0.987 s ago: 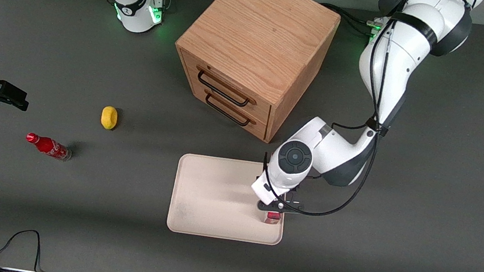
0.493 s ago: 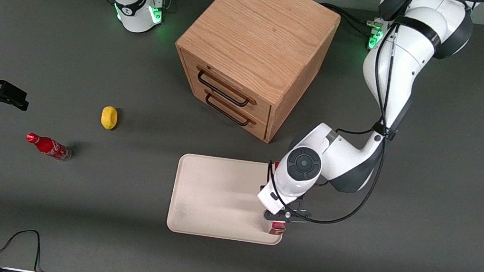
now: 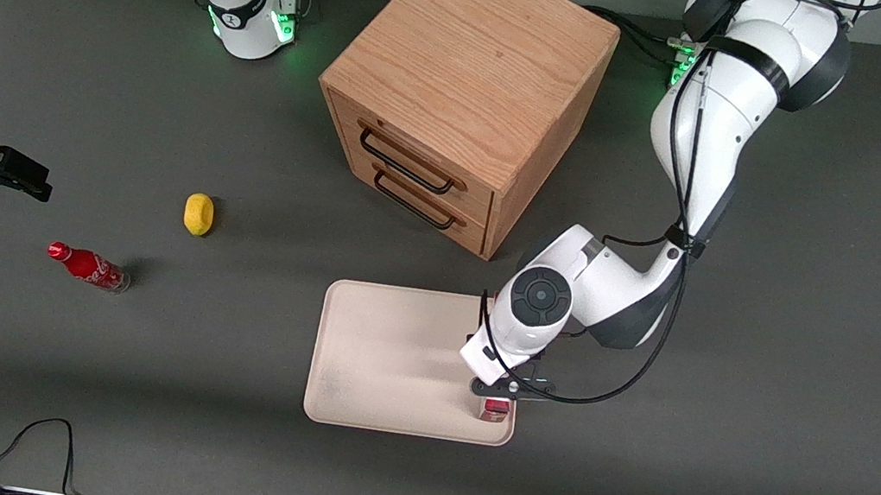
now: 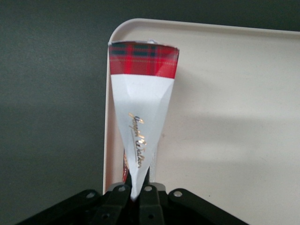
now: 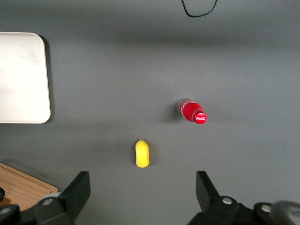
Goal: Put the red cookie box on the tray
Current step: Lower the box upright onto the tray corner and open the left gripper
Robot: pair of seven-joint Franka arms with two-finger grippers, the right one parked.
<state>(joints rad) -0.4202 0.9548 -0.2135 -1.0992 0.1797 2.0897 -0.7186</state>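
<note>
Red-tartan flat carton, red cookie box | gripper jaws clamped | cream tray corner

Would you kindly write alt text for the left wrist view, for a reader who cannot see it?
The gripper holds the red cookie box end-on, its white face and red tartan end hanging over a rounded corner of the cream tray. Dark grey table lies beside the tray's rim.

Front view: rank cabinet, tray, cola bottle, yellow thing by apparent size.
1. wooden drawer cabinet
2. tray
3. cola bottle
4. yellow object
The claw holds the red cookie box over the tray's corner.
</note>
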